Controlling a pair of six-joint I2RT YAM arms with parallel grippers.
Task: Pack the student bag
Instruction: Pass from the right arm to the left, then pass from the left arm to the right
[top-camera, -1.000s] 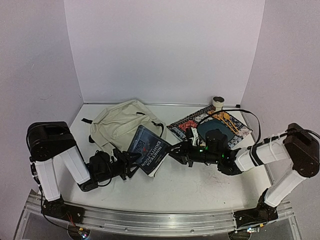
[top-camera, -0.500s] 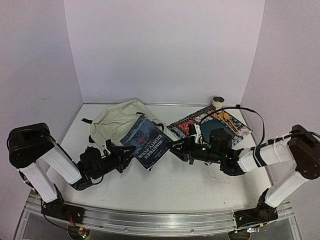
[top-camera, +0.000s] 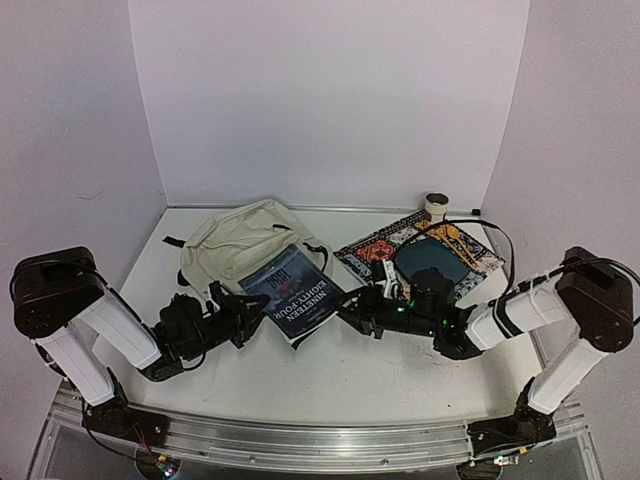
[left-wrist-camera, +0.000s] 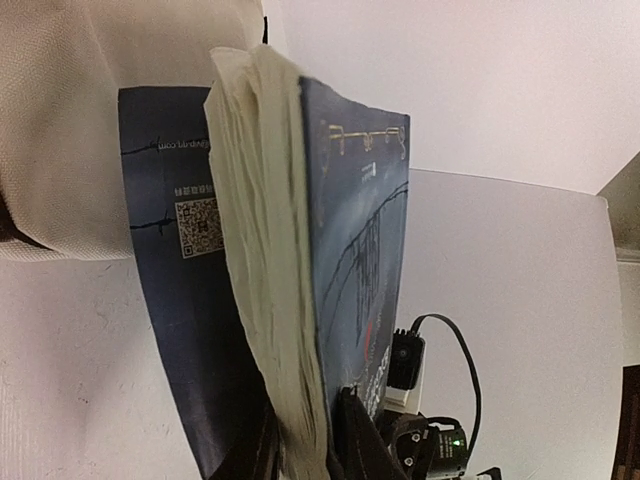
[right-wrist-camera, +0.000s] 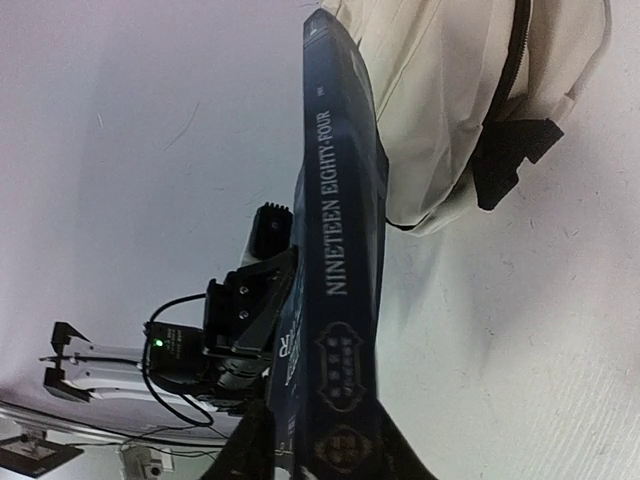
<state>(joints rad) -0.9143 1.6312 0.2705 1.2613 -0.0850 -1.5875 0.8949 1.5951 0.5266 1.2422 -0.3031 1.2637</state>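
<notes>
The cream student bag lies at the back left of the table. A dark blue paperback, "Nineteen Eighty-Four", is held just in front of it, partly over its near edge. My left gripper is shut on the book's page edge. My right gripper is shut on its spine. In the left wrist view the fingers pinch the pages, with the bag at the top left. In the right wrist view the bag and its black zipper lie beyond the book.
A colourful patterned mat lies at the back right with a dark round disc on it. A small cup stands by the back wall. Walls close in the table on three sides.
The book, held by both grippers, has come down from a raised tilt and lies lower and flatter by the bag's near edge. The left arm's shoulder has swung back to the left.
</notes>
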